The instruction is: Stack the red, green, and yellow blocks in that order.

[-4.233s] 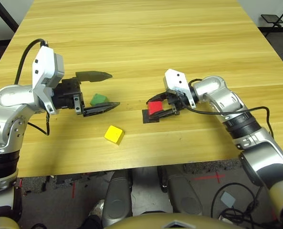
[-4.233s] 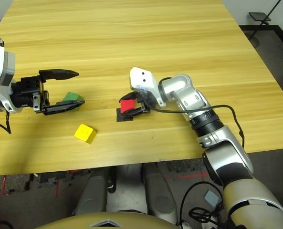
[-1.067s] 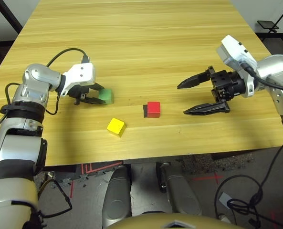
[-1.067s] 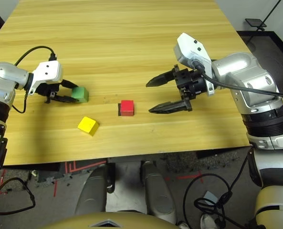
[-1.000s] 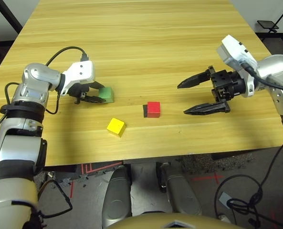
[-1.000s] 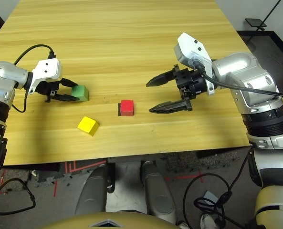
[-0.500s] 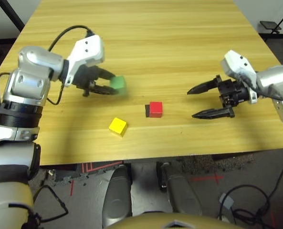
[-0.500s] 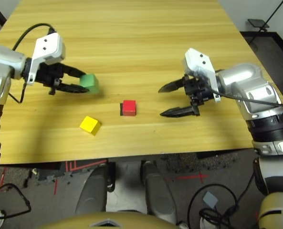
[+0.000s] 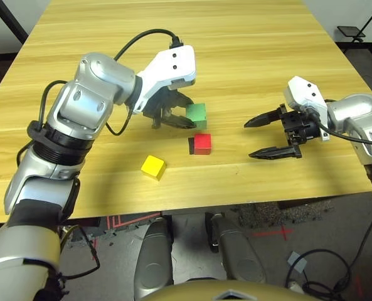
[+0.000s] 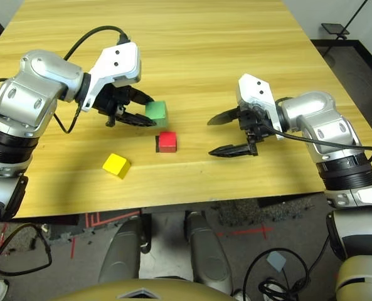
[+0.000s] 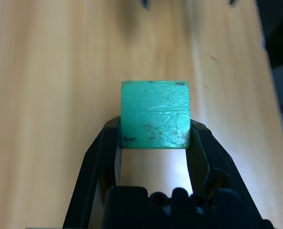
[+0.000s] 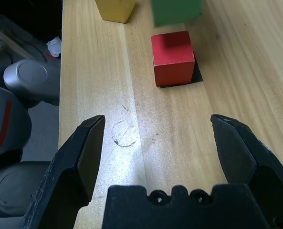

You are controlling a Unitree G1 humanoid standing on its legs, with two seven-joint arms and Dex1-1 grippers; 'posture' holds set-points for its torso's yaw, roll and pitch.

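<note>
Green block (image 11: 155,114) in left jaws (image 11: 154,136); black patch (image 12: 197,76) partly hidden.

Open table (image 9: 236,56) spreads beyond the blocks, and another free stretch lies between the red block (image 9: 202,143) and the right gripper (image 9: 273,135), giving a hand room to pass. Close by the red block, the green block (image 10: 156,113) in the left gripper (image 10: 150,111) crowds the far side, while the yellow block (image 10: 116,165) stands in the way toward the near edge on the left.
</note>
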